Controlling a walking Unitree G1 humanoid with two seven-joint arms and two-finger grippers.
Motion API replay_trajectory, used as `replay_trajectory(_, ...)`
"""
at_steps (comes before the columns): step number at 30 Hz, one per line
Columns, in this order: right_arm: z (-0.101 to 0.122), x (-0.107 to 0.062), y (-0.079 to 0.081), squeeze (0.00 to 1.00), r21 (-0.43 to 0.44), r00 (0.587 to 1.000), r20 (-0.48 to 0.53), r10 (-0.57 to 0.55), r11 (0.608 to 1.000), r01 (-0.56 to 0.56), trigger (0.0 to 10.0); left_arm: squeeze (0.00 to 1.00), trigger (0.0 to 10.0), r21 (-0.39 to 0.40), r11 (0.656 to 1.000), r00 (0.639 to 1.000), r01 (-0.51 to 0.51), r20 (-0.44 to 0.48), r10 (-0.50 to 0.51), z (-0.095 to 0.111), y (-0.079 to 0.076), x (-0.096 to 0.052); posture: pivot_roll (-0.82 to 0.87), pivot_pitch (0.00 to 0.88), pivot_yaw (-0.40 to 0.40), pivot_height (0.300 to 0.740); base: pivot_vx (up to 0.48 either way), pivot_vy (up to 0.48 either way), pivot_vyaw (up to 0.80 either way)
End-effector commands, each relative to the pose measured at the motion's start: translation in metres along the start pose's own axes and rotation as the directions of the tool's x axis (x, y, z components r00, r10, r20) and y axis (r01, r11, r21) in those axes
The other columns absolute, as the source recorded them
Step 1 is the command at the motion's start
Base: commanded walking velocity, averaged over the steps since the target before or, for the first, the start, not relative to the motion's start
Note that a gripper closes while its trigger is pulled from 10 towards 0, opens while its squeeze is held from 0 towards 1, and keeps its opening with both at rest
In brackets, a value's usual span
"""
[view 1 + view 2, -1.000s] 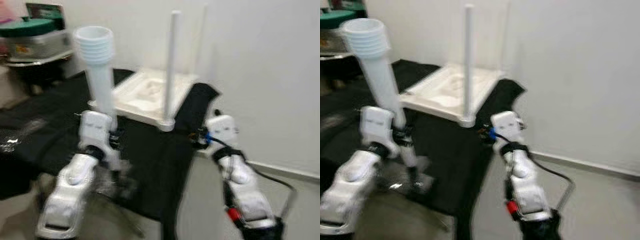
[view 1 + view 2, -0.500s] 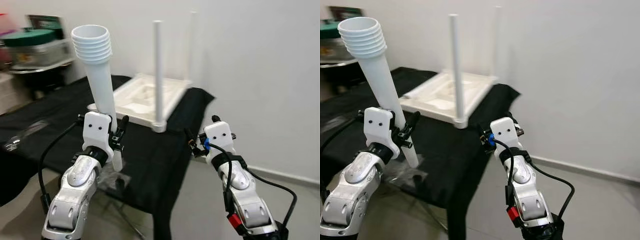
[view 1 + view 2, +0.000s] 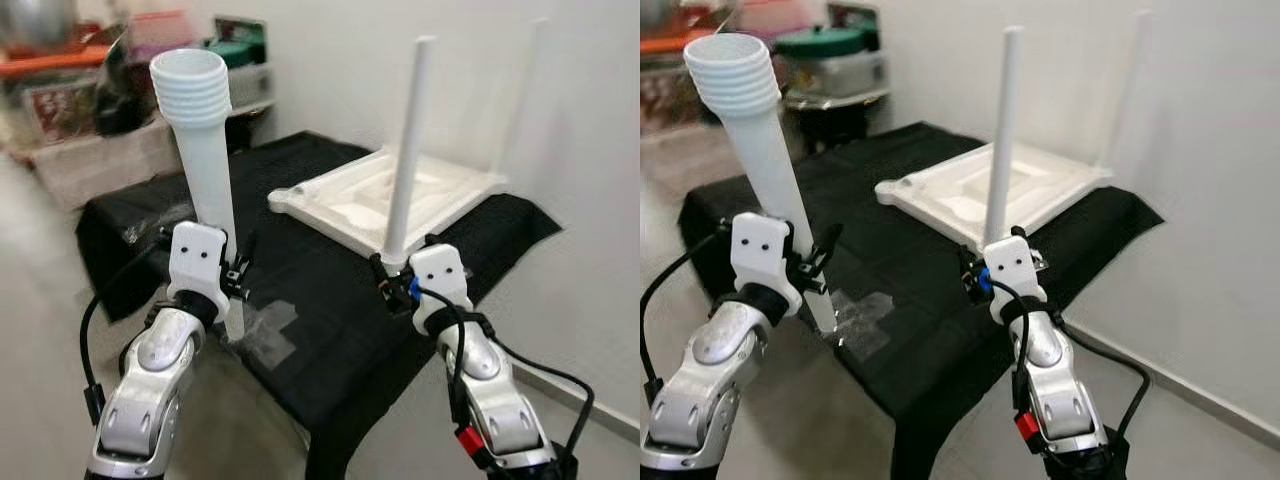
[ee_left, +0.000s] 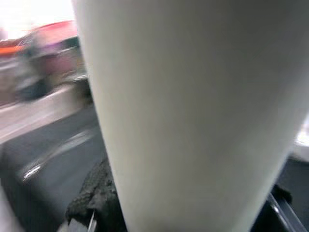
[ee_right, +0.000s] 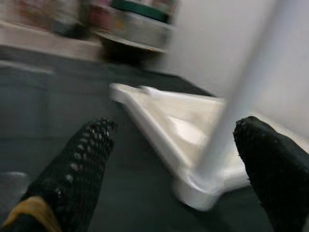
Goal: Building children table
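Left pincer [image 3: 238, 275] clamps the white table leg [image 3: 205, 180], threaded end up, over the black tabletop [image 3: 300, 290]. Right pincer [image 5: 181, 164], fingers apart, faces the upturned children's table [image 3: 390, 200].

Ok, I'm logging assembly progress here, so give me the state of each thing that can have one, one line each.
Tabletop: upside down on the black cloth, two legs fitted and standing up.
Loose table leg: held roughly upright, threaded end up, not yet fitted.
Left pincer: shut on the loose table leg.
Right pincer: open, holding nothing, near the fitted leg at the tabletop's nearest corner.
Black cloth: spread over the work surface.
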State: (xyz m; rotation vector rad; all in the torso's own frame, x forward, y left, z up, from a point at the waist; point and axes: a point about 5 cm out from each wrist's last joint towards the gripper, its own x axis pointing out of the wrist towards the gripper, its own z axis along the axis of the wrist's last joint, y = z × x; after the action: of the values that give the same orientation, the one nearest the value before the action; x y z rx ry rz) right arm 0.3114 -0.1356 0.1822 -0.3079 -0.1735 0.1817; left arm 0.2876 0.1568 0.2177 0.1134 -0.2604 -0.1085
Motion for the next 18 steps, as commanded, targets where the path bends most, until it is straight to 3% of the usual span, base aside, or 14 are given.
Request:
replay_trajectory(1,0.0001,-0.0009,-0.0059,0.0,-0.014,1.0,0.003,-0.017,1.0,0.017,10.0,0.0,10.0,0.004,1.0,1.0,0.013,0.021,-0.013,0.0048,-0.0033,0.0012,0.03,0.0,-0.017,0.74,0.0,-0.465,0.61)
replay_trajectory(6,-0.0005,-0.0015,-0.0071,0.0,-0.016,1.0,0.0,-0.019,1.0,0.019,10.0,0.0,10.0,0.005,1.0,1.0,0.008,0.018,-0.008,0.0041,-0.0033,0.0018,0.02,0.0,-0.017,0.74,0.0,-0.465,0.55)
replay_trajectory(10,-0.0014,-0.0018,-0.0101,0.0,-0.023,0.999,-0.007,-0.035,0.999,0.035,10.0,0.0,10.0,-0.003,1.0,1.0,-0.002,0.022,0.002,0.0039,-0.0033,0.0022,0.02,0.0,-0.017,0.74,0.0,-0.428,0.0)
replay_trajectory(18,-0.0051,-0.0002,-0.0137,0.0,-0.018,0.998,-0.031,-0.061,0.998,0.06,10.0,0.0,10.0,-0.015,0.999,0.998,-0.049,0.031,0.05,0.0041,0.0012,0.0028,0.02,0.0,-0.024,0.74,0.0,0.0,0.0)
